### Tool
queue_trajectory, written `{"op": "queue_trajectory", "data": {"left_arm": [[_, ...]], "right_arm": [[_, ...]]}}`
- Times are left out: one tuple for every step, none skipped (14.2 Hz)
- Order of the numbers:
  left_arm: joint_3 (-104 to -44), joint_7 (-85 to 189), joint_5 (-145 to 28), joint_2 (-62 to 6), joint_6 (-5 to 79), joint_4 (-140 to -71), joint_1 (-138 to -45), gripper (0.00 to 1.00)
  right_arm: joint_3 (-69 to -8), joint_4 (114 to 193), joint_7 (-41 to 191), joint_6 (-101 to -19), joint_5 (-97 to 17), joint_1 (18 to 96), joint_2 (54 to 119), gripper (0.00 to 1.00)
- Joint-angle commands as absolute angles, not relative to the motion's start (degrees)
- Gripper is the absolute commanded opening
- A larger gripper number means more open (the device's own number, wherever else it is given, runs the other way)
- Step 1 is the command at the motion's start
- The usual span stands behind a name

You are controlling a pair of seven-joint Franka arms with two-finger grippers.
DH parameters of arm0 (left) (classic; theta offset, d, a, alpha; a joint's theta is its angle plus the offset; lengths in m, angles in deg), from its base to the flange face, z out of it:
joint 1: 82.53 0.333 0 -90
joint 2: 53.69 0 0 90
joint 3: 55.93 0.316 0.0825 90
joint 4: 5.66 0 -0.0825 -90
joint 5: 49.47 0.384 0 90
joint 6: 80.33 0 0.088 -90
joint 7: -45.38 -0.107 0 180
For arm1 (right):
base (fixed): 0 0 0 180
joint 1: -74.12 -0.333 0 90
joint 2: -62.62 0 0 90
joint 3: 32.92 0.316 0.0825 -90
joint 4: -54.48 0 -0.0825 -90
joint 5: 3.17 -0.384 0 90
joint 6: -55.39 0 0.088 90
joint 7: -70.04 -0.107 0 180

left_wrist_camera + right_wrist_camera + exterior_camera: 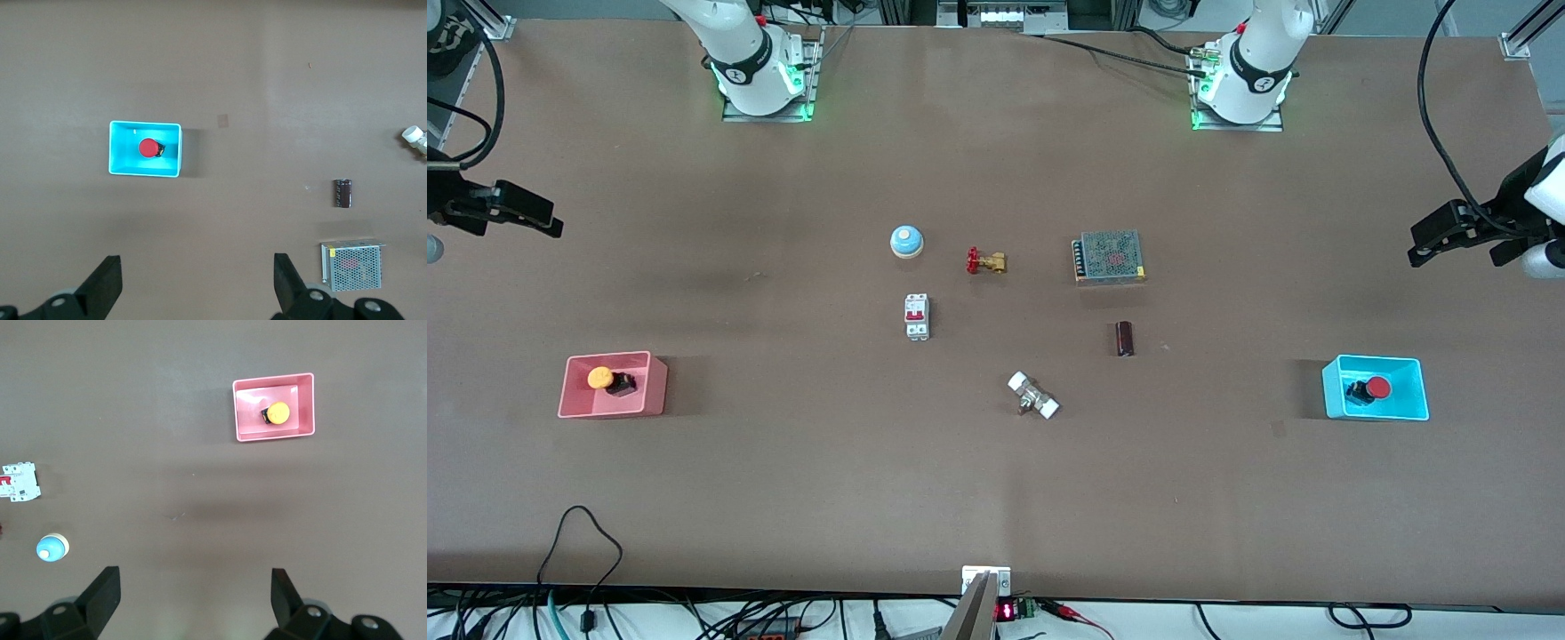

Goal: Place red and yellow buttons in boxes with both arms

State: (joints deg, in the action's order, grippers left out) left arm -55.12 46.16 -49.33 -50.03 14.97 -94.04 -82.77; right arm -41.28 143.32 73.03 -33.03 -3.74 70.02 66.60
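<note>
We are seeing both buttons already lying inside their boxes. Nearest the front camera, at about eight o'clock from the table's middle, the pink-red box (612,386) is holding the yellow button (601,378), tipped on its side with its black base pointing toward the table's middle. At about four o'clock, the cyan box (1375,388) is holding the red button (1376,388), also lying over.

We are judging these buttons light and rigid, hard plastic, with smooth rounded caps that could be slipping between fingers; the squarer black base is looking like the surer place to pinch. The boxes seem thin-walled and easy to nudge.

Around the table's middle, a white fitting (1033,396), a dark cylinder (1125,339), a breaker (917,316), a brass valve (985,261), a blue bell (906,241) and a mesh-topped power supply (1109,256) are sitting untouched.

Up at nine o'clock, the right gripper (538,220) is hovering over bare table with fingers spread wide and empty; at three o'clock the left gripper (1427,245) is doing likewise. Both arms appear to be waiting.
</note>
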Motion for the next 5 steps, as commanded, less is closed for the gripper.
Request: {"op": "queue_trajectory", "data": {"left_arm": [[-54.2, 44.8, -51.5, -51.4, 14.9, -95.4, -83.4, 1.0], [-54.2, 44.8, -52.4, -51.4, 14.8, -95.4, -83.3, 1.0], [-54.2, 44.8, -52.6, -51.4, 14.8, -95.4, -83.3, 1.0], [-54.1, 44.8, -52.6, -51.4, 14.8, -95.4, -83.3, 1.0], [-54.1, 44.8, -52.6, -51.4, 14.8, -95.4, -83.1, 1.0]], "right_arm": [[-40.4, 145.4, 72.1, -32.9, -2.6, 70.6, 64.6, 1.0], [-40.4, 145.4, 72.1, -32.9, -2.7, 70.6, 64.4, 1.0], [-40.4, 145.4, 72.1, -32.9, -2.7, 70.6, 64.3, 1.0], [-40.4, 145.4, 72.1, -32.8, -2.7, 70.5, 64.2, 1.0], [-40.4, 145.4, 72.2, -32.7, -2.7, 70.6, 64.2, 1.0]]}}
